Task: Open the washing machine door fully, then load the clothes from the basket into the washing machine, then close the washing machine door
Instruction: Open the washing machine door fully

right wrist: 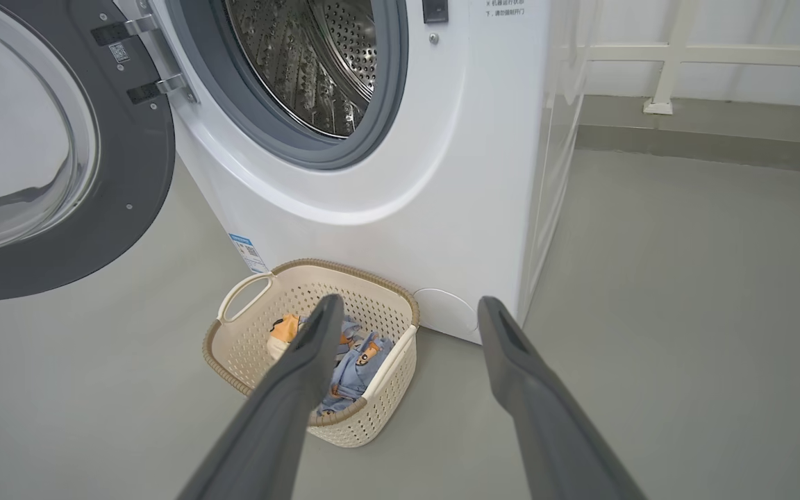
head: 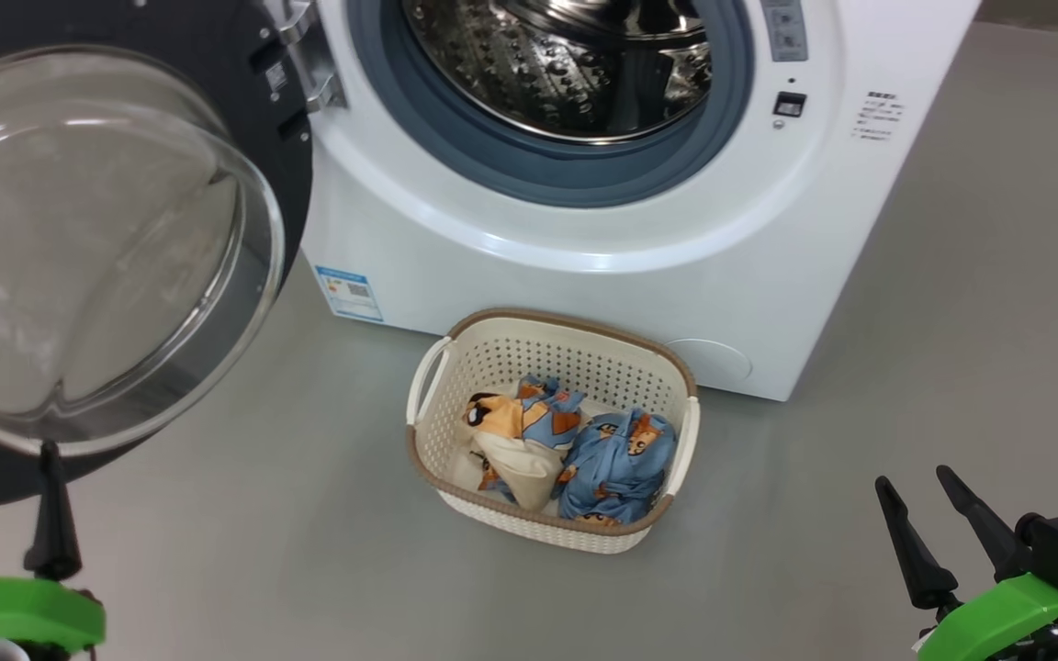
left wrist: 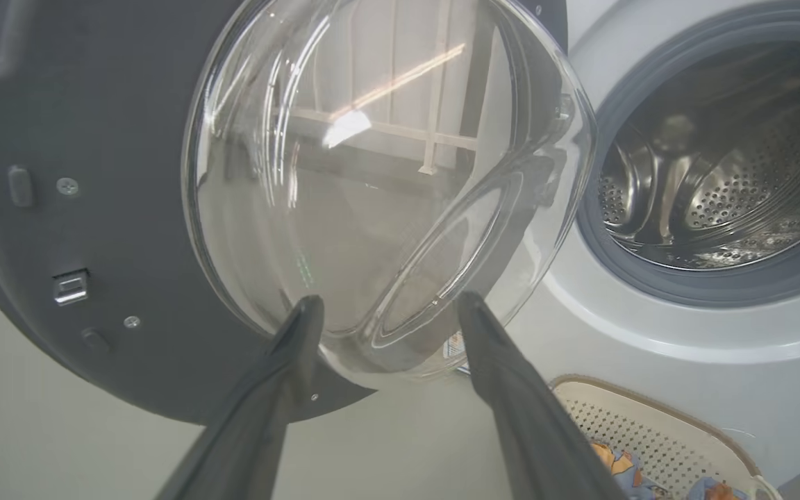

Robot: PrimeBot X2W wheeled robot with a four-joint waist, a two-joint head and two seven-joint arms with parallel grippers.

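The washing machine [head: 584,266] stands with its steel drum [head: 566,64] exposed. The washing machine door [head: 79,248] is swung out to the left, its glass bowl facing me. On the floor before the machine sits the basket [head: 575,321], holding the clothes [head: 584,450], blue with orange prints. My left gripper [head: 5,500] is open just below the door's glass; in the left wrist view the left gripper [left wrist: 389,300] has nothing between its fingers and the door [left wrist: 94,208] lies beyond. At the lower right my right gripper [head: 913,479] is open and empty, right of the basket [right wrist: 317,267] and the clothes [right wrist: 358,354].
Grey floor [head: 951,367] spreads to the right of the machine. A white railing [right wrist: 657,83] runs along the wall behind it. The open door overhangs the floor at the left. A blue label sticker [head: 348,292] is on the machine's lower front.
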